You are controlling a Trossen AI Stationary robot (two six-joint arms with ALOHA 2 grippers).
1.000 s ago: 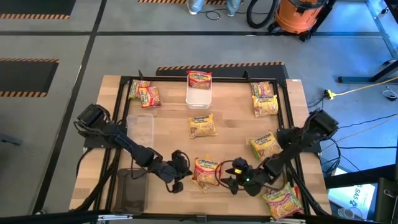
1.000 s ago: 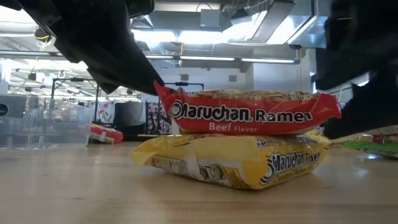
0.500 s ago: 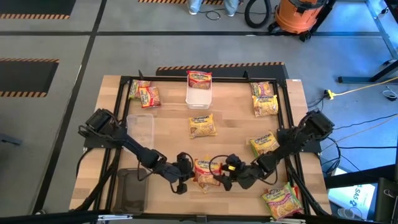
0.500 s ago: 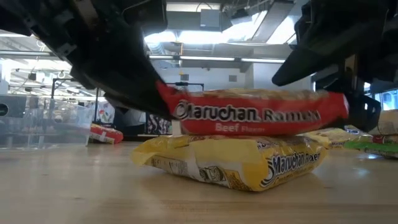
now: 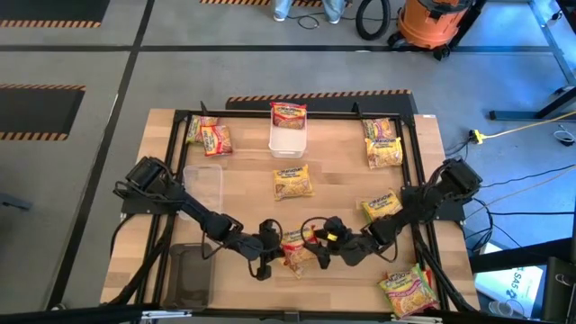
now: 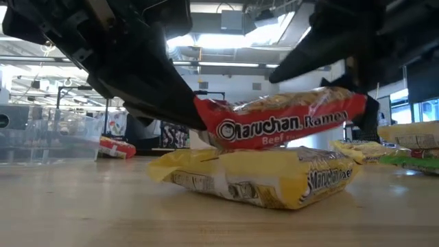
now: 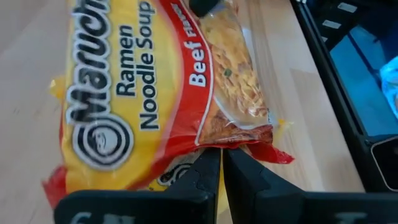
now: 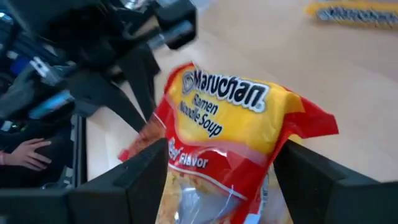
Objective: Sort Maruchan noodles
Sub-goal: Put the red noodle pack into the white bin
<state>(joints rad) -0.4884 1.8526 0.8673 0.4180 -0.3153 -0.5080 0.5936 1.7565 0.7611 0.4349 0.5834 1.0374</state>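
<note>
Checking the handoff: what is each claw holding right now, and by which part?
The left claw pinches the red beef packet by one crimped end seam. The right claw straddles its other end, not visibly clamped.

Red-banded yellow beef packet [image 6: 285, 120] over plain yellow packet [image 6: 260, 177], pale wood table [image 5: 243, 193], dark claws.

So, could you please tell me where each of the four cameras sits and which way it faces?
High view: above the table, looking straight down; both arms show.
Low view: at table-top height, looking level at the red Beef packet above a yellow packet.
Left wrist view: looks past the left gripper, shut on the red Beef packet.
Right wrist view: looks between the right gripper fingers flanking it.
All four views share that packet.
</note>
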